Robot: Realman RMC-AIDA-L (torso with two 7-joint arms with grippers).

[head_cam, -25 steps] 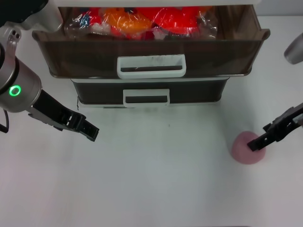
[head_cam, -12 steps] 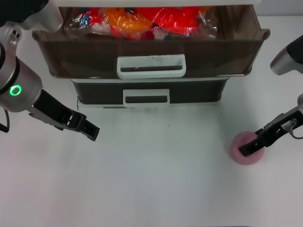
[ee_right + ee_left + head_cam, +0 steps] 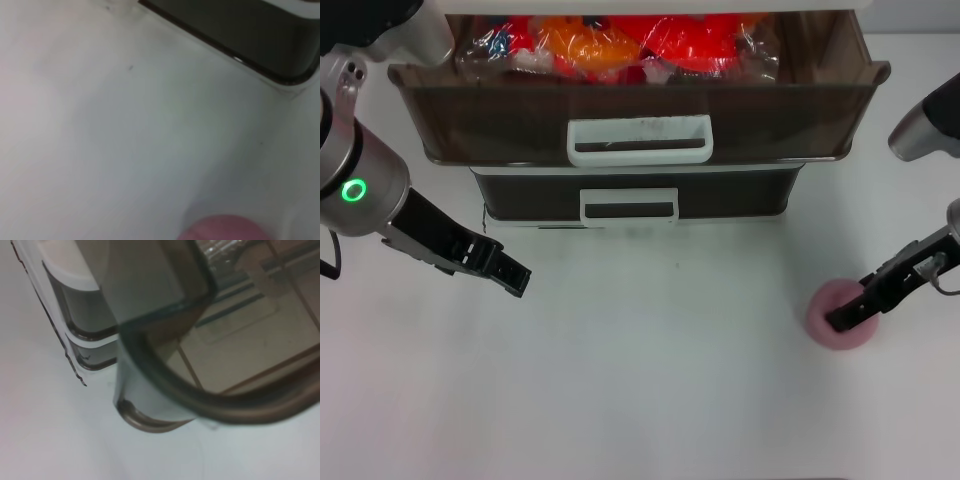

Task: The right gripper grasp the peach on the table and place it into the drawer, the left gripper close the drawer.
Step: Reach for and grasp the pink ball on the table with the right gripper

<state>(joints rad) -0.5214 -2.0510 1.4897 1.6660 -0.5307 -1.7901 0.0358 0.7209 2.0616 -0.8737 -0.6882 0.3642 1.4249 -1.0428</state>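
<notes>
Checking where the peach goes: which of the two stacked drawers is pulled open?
The upper drawer, holding red and orange packets; the lower drawer sits shut beneath it.

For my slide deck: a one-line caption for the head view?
Right pincer down on the peach, upper drawer open, left pincer waiting over the table.

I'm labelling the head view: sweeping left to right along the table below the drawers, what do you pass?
left gripper → bare table → peach → right gripper, its tips lying over the peach's right part.
</notes>
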